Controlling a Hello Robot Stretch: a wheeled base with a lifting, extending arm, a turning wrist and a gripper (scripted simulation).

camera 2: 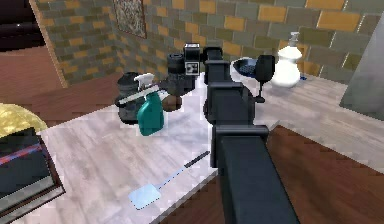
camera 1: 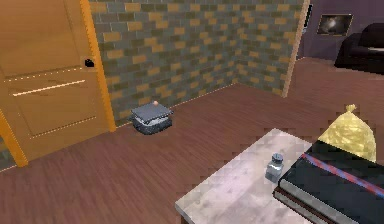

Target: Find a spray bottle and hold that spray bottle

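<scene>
The spray bottle (camera 2: 151, 116) looks smooth plastic, the tabletop (camera 2: 95, 150) marble, the door (camera 1: 45, 70) wood.

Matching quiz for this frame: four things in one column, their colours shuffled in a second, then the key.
Things:
1. door
2. spray bottle
3. sofa
4. vase

Colours:
A. white
B. teal
C. orange-brown
D. dark, near black

Pairs: 1-C, 2-B, 3-D, 4-A

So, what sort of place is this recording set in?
Probably a house's living area near an entrance: an orange panelled wooden door, a dark upholstered sofa farther back, and a pale stone-topped table.
</scene>
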